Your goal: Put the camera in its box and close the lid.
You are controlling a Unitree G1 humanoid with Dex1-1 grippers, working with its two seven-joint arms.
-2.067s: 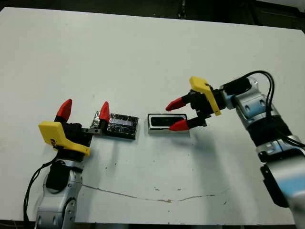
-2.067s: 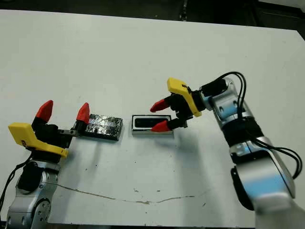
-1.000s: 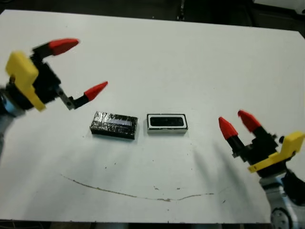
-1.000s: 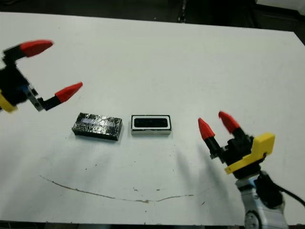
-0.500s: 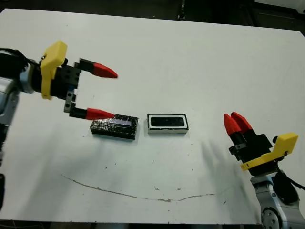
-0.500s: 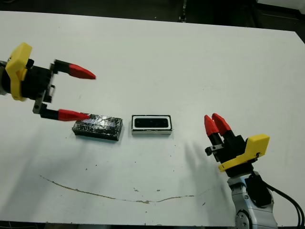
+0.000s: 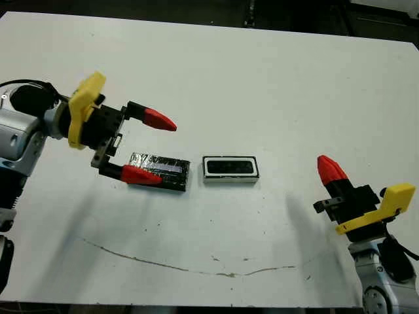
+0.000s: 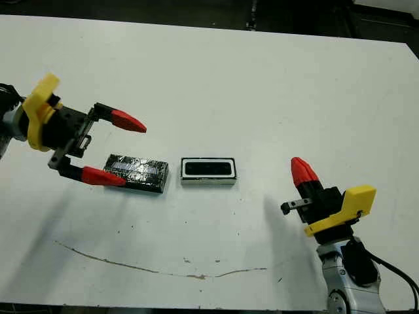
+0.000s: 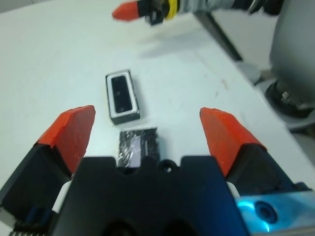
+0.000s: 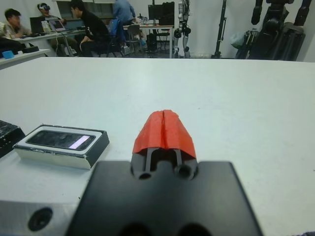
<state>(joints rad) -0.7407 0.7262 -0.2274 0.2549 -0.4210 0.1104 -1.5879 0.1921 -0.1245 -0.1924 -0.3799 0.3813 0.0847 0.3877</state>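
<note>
The box lies at mid-table with its white walls showing, and the camera lies flat inside it. The glossy black lid with its pale stripe lies on the table just left of the box, apart from it. My left gripper is open and hovers over the lid's left end. One fingertip is at the lid's near edge, the other beyond its far side. In the left wrist view the lid shows between the fingers, with the box further out. My right gripper is shut on nothing, right of the box.
A thin brown line runs across the table near its front edge. Dark floor lies beyond the table's far edge. In the right wrist view several people sit at desks far behind the table.
My left gripper has come up and to the right, over the lid's left end. My right gripper's fingers have shut fully together. The box, camera and lid have not moved.
</note>
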